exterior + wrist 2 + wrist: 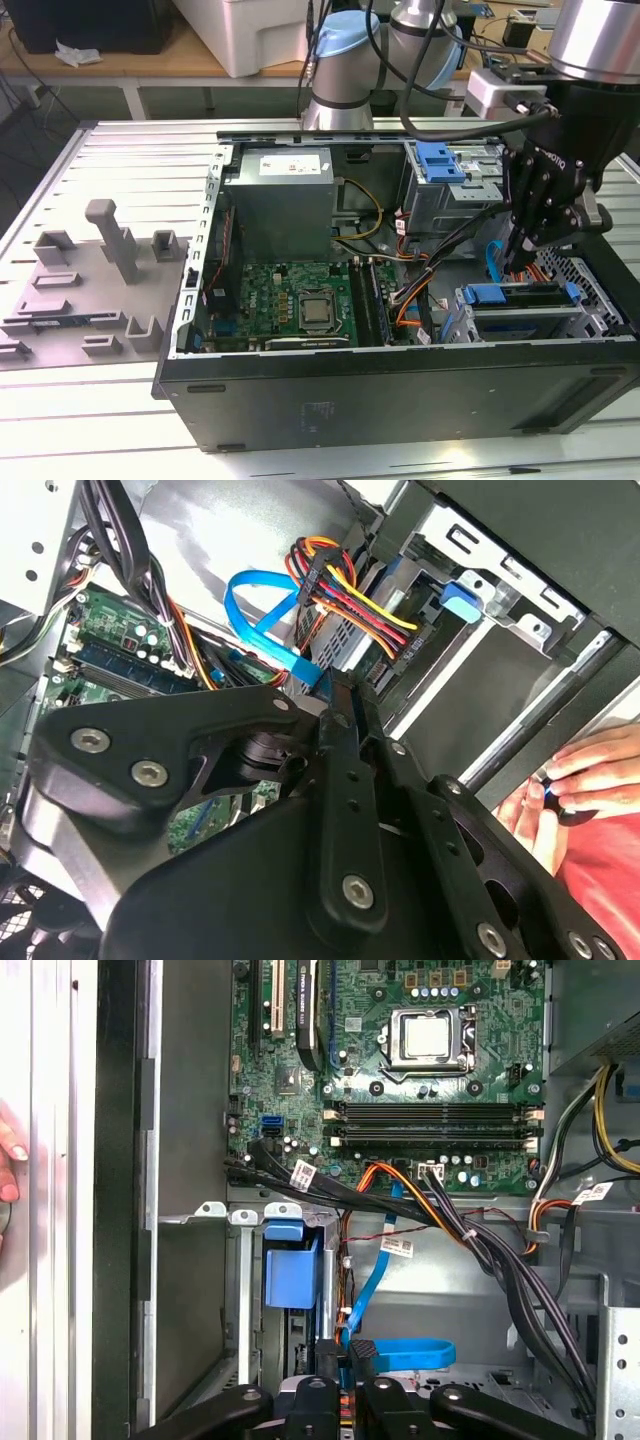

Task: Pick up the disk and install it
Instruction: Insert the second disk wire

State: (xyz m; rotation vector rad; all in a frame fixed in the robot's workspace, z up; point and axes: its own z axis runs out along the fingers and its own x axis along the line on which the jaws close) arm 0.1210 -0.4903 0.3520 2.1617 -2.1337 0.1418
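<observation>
End effector [340, 695]: in the second wrist view the fingers are drawn narrow, nearly together, with their tips against the blue flat cable [255, 605]. You cannot tell whether they pinch it. In the first wrist view the same tips [345, 1355] sit by the cable's loop [400, 1353].

Just past the tips, both wrist views give you the blue latch [462, 598] [290, 1270] on its silver drive cage.

The exterior view gives you the disk [520, 297]. It stands on edge in the bay at the case's corner, on the exterior view's right, blue rail around it. It is just under the end effector [520, 255] and not in its grip.

Farther in, the first wrist view looks down on the motherboard [400, 1060]. The exterior view adds the grey power supply [280, 205] beyond it.

Outside the case [400, 400], the second wrist view catches a person's hand [585, 770]. The exterior view shows grey fixtures [110, 240] on the tabletop [100, 160], well apart on its left.
</observation>
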